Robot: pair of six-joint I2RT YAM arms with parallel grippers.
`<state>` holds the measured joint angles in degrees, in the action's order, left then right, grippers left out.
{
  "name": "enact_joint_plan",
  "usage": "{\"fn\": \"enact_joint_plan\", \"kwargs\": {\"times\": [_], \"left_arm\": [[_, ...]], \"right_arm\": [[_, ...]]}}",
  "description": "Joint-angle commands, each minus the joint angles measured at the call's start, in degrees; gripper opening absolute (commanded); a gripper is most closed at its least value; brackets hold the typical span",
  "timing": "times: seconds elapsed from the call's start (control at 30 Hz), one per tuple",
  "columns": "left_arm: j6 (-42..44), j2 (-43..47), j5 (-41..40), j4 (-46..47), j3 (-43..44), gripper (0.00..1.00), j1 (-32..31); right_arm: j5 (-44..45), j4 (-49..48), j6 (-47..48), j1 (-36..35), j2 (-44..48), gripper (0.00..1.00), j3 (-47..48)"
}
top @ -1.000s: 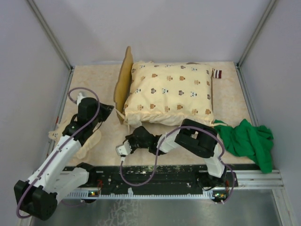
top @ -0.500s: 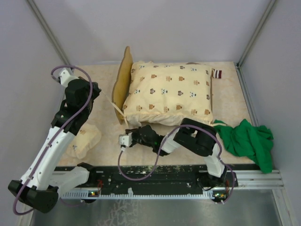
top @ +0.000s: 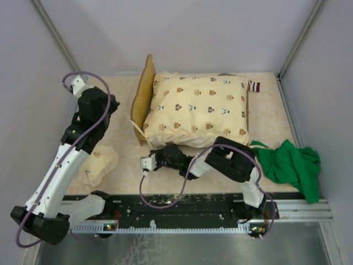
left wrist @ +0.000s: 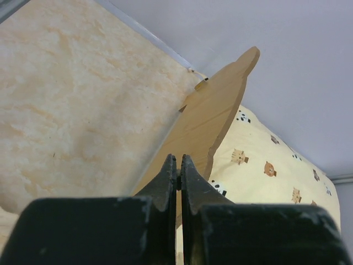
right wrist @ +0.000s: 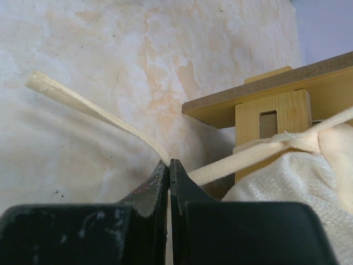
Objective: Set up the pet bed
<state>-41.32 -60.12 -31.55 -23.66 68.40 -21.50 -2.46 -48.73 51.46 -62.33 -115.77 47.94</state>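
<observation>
The pet bed [top: 144,94] stands mid-table, its wavy wooden headboard on the left, and a cream animal-print quilt [top: 198,110] lies over it. My left gripper [top: 112,107] hovers shut on a cream tie strap left of the headboard [left wrist: 215,110], with the quilt [left wrist: 265,160] beyond. By the bed's near left corner my right gripper [top: 150,160] is shut on a cream tie strap [right wrist: 94,107] of the quilt [right wrist: 287,199]. The pinch [right wrist: 170,162] sits just in front of a wooden bed leg [right wrist: 270,118]. The strap's free end trails left over the table.
A small cream pillow [top: 98,165] lies at the near left under the left arm. A green cloth [top: 289,165] is bunched at the near right. A small striped item [top: 254,86] sits behind the bed's right end. Grey walls close in three sides.
The left arm has risen with its strap and swung back and left, away from the headboard. The right gripper shifted slightly with the strap in it.
</observation>
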Motion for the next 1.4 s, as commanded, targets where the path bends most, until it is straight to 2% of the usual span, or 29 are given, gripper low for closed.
{"fn": "enact_joint_plan", "kwargs": {"times": [0.0, 0.1, 0.23, 0.3, 0.57, 0.73, 0.83, 0.9, 0.97, 1.0, 1.07, 1.13, 1.2, 1.37], "left_arm": [[2.0, 0.3, -4.7, 7.6, 5.5, 0.00, 0.5], [2.7, -1.0, -6.2, 2.9, 8.4, 0.00, 0.5], [3.4, 1.1, -5.5, 1.2, 5.5, 0.00, 0.5], [-0.7, 2.5, -5.0, -4.0, 3.3, 0.00, 0.6], [-18.1, 13.1, 4.5, -15.5, -21.8, 0.00, 0.5], [-26.0, 17.0, 11.0, -15.5, -35.5, 0.00, 0.6], [-28.3, 17.4, 12.7, -15.2, -39.1, 0.14, 0.5], [-30.6, 18.1, 12.3, -16.4, -39.7, 0.29, 0.5], [-26.7, 19.4, 12.2, -14.0, -39.7, 0.46, 0.5], [-24.1, 20.1, 12.2, -12.6, -39.5, 0.51, 0.6], [-18.4, 21.1, 11.6, -10.4, -38.3, 0.54, 0.5], [-12.4, 20.8, 11.5, -7.9, -36.6, 0.58, 0.5], [-6.1, 19.4, 12.7, -6.0, -34.3, 0.61, 0.5], [4.8, 15.5, 20.7, -0.4, -30.5, 0.61, 0.1]], "right_arm": [[-3.3, 13.1, -0.8, 0.4, 1.8, 0.00, 0.0], [-3.1, 13.1, -1.0, 0.4, 3.3, 0.00, -0.3], [-7.4, 9.8, -5.4, 0.4, 7.8, 0.00, -1.4], [-9.5, 11.9, -8.1, 0.3, 9.9, 0.00, 0.0], [-13.5, 7.5, -16.6, -0.5, 11.5, 0.00, 1.9], [-13.2, 2.6, -26.0, -1.0, 11.3, 0.04, 1.7], [-10.1, 3.6, -32.4, -1.4, 12.3, 0.15, 1.9], [-8.0, 5.7, -38.7, -1.5, 13.9, 0.29, 1.8], [-5.4, 8.5, -43.5, -1.4, 16.9, 0.39, 1.2], [-4.0, 10.7, -46.7, -1.4, 18.6, 0.42, 1.0], [-1.8, 17.3, -50.0, -1.4, 23.1, 0.48, 1.1], [0.1, 24.2, -52.5, -1.4, 27.8, 0.61, 1.4], [1.8, 30.8, -54.8, -1.1, 31.5, 0.68, 1.6], [12.8, 43.4, -62.9, -0.4, 41.0, 0.70, 4.0]]}}
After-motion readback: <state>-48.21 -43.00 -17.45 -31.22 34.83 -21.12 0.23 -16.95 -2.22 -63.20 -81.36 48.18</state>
